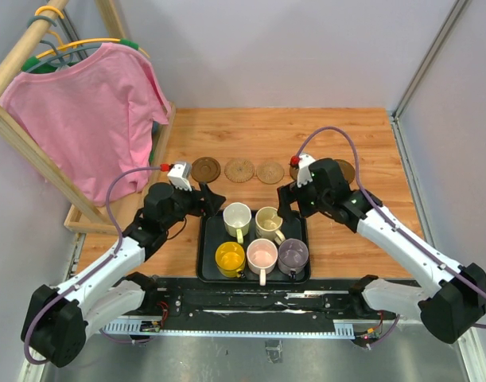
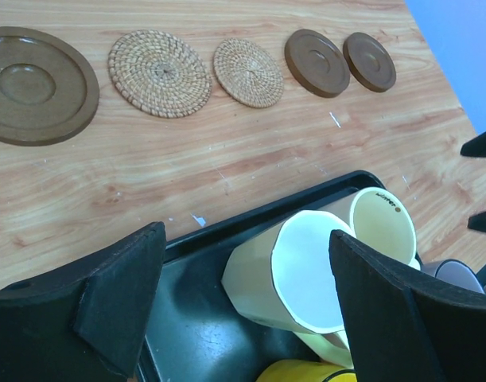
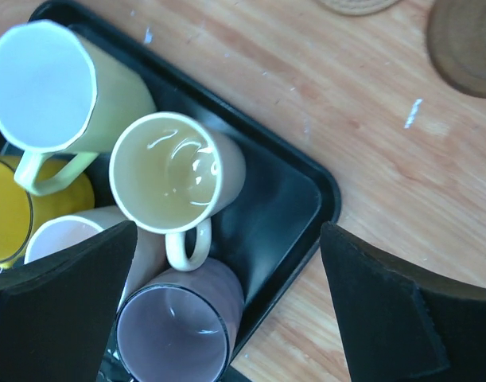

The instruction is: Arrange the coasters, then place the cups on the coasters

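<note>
Five coasters lie in a row across the far side of the table: a dark brown one (image 1: 205, 169), two woven tan ones (image 1: 239, 169) (image 1: 270, 172), and two more dark ones (image 2: 316, 63) (image 2: 369, 61). The cups stand together in the black tray (image 1: 211, 232): white (image 1: 237, 216), cream (image 1: 268, 222), yellow (image 1: 230, 257), pink (image 1: 262, 255) and greyish purple (image 1: 293, 255). My left gripper (image 1: 210, 200) hangs open at the tray's far left corner, its jaws just to the left of the white cup (image 2: 294, 274) without touching it. My right gripper (image 1: 284, 204) is open above the tray's far right, over the cream cup (image 3: 167, 171) and the purple cup (image 3: 175, 334).
A pink shirt (image 1: 91, 111) hangs on a wooden rack at the far left, its base frame along the table's left edge. Grey walls close in the back and the right side. The arms' bases sit along the near edge.
</note>
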